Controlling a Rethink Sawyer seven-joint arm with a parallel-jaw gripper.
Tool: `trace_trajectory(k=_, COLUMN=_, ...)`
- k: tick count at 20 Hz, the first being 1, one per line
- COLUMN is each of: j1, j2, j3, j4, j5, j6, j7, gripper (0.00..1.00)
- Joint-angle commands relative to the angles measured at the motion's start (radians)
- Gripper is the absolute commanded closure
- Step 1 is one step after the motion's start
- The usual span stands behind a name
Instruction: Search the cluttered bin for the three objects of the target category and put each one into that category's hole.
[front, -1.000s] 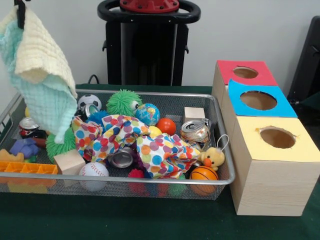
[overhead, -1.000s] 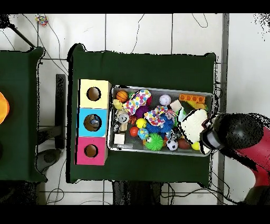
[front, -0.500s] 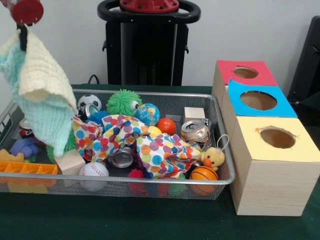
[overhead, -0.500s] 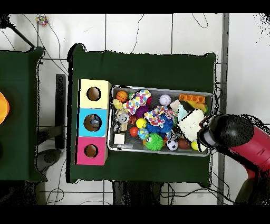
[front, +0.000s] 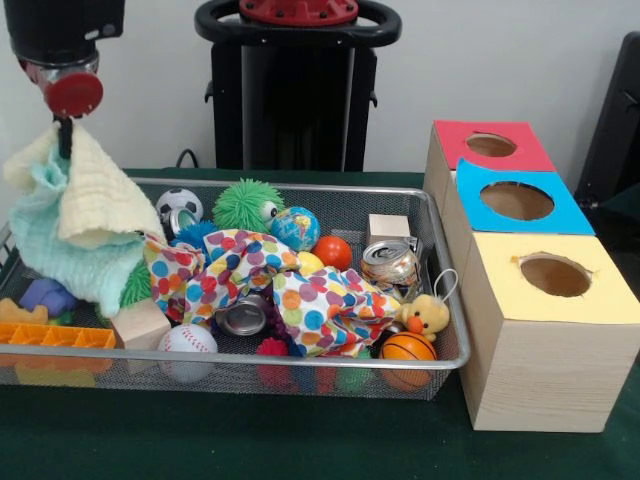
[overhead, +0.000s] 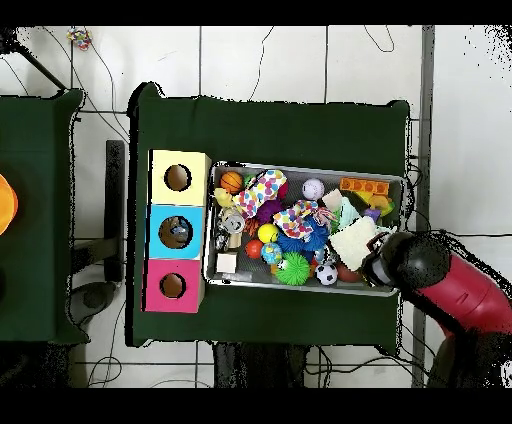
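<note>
The silver wire-mesh bin is full of toys, balls and cans; it also shows in the overhead view. My gripper is above the bin's left end, shut on a pale yellow and mint cloth. The cloth hangs down and its lower part rests on the clutter. In the overhead view the arm's head covers the gripper, and the cloth shows beside it. The blue-topped box's hole is right of the bin, between the red-topped and yellow-topped boxes; it also shows in the overhead view.
A polka-dot cloth lies mid-bin. Around it are a soccer ball, a green spiky ball, a globe ball, an orange ball, a baseball, a basketball, a can and a wooden cube.
The arm has come down and moved further over the bin. The hanging cloth has dropped with it and now rests on the clutter at the bin's end.
</note>
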Motion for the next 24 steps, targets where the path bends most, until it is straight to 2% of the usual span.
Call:
trace_trajectory(k=1, j1=-0.021, j2=0.061, j3=0.105, j4=0.167, j5=0.037, j6=-0.098, j7=0.135, gripper=1.00)
trace_trajectory(k=7, j1=-0.008, j2=0.073, j3=0.081, j4=0.211, j5=0.053, j6=-0.163, j7=0.184, gripper=1.00)
trace_trajectory(k=17, j1=-0.033, j2=0.140, j3=0.113, j4=0.206, j5=0.054, j6=-0.246, j7=0.155, gripper=1.00)
trace_trajectory(k=24, j1=-0.038, j2=0.187, j3=0.123, j4=0.121, j5=0.037, j6=-0.219, j7=0.104, gripper=1.00)
